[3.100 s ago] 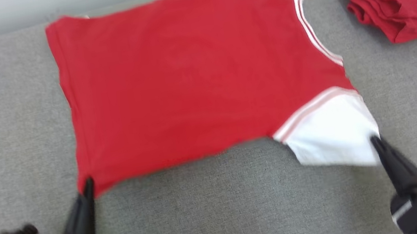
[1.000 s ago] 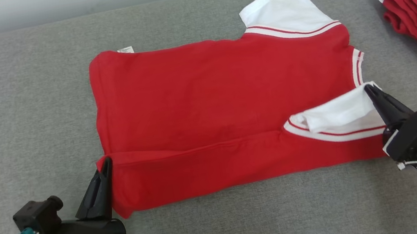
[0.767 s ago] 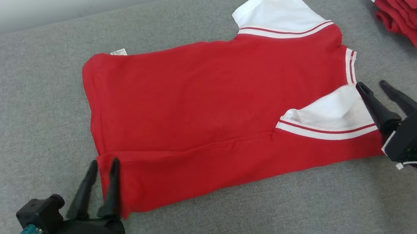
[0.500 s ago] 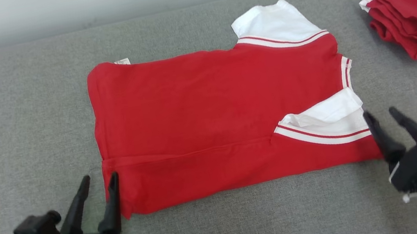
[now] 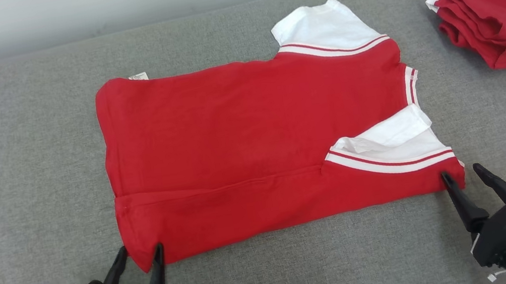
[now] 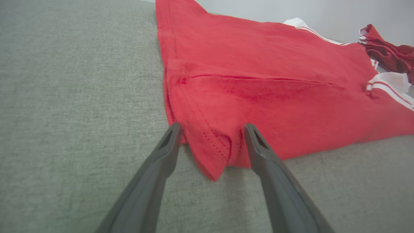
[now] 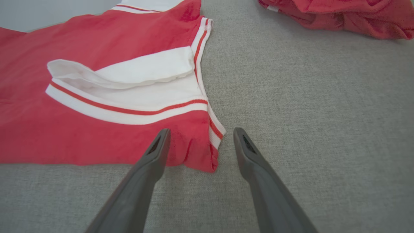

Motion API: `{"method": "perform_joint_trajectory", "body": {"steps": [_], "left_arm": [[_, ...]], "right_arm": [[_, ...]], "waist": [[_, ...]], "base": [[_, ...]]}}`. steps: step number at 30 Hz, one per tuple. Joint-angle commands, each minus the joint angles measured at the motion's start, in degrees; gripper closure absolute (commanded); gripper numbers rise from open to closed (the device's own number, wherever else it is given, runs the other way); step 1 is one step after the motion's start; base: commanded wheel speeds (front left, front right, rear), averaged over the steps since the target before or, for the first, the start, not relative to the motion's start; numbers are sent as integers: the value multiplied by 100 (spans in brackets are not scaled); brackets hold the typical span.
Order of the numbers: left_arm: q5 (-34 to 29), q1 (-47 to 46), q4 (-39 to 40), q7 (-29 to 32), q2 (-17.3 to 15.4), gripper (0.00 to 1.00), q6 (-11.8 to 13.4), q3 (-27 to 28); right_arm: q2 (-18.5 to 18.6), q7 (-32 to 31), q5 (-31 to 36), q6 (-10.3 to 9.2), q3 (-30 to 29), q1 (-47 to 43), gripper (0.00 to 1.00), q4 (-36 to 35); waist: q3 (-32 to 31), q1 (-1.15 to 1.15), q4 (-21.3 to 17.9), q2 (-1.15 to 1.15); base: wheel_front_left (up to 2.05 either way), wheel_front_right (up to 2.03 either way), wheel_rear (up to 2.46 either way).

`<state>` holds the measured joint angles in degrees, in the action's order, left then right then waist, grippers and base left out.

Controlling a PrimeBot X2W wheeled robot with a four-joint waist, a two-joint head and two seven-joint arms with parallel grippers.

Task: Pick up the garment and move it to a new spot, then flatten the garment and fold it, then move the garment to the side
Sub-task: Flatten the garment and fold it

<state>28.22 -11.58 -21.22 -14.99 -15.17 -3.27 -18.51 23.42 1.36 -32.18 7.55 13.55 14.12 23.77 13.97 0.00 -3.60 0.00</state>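
Red with white sleeves, the shirt (image 5: 251, 127) lies spread on the grey cushion (image 5: 8, 148), its near edge folded over onto the body. The left gripper (image 5: 141, 249) stands wide open and holds nothing, with the shirt's near left corner between its fingers. The right gripper (image 5: 460, 171) is likewise spread and empty, straddling the near right corner. A second red garment (image 5: 490, 16) lies crumpled well apart.

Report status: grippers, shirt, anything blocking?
Left gripper open, straddling near-left shirt corner. Right gripper open at near-right corner. Near edge folded over. Red pile far right, clear.
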Motion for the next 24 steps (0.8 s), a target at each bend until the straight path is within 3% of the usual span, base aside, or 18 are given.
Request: {"method": "perform_joint_trajectory", "body": {"steps": [1,7,8,9,10,11,18,24], "left_arm": [[-16,-93,-57,-22,-25,0,20,46],[29,-249,-364,-10,10,0,-30,92],[75,-274,-399,-10,43,0,-60,120],[90,-304,-424,-10,59,25,-65,138],[100,-325,-451,-10,69,75,-92,156],[99,-331,-471,-11,74,100,-112,164],[133,-45,-310,-12,-5,100,-180,188],[216,350,81,79,-85,100,-176,180]], "right_arm": [[-73,48,28,-17,10,105,0,93],[-255,113,37,-17,161,325,0,519],[-291,118,1,-17,190,372,19,603],[-317,143,-21,-17,222,408,80,673],[-346,170,-52,-17,251,438,100,742],[-364,220,-75,-17,266,459,100,807],[-259,651,-333,-17,268,397,100,1078],[-125,684,-536,-17,237,-69,100,743]], "waist": [[62,0,-32,0],[149,0,-19,0],[159,0,-17,0],[166,0,-15,0],[167,0,-13,0],[160,0,-9,0],[-227,0,59,0],[-597,0,164,0]], "base": [[0,0,0],[0,0,0],[0,0,0],[0,0,0],[0,0,0],[0,0,0],[0,0,0],[0,0,0]]}}
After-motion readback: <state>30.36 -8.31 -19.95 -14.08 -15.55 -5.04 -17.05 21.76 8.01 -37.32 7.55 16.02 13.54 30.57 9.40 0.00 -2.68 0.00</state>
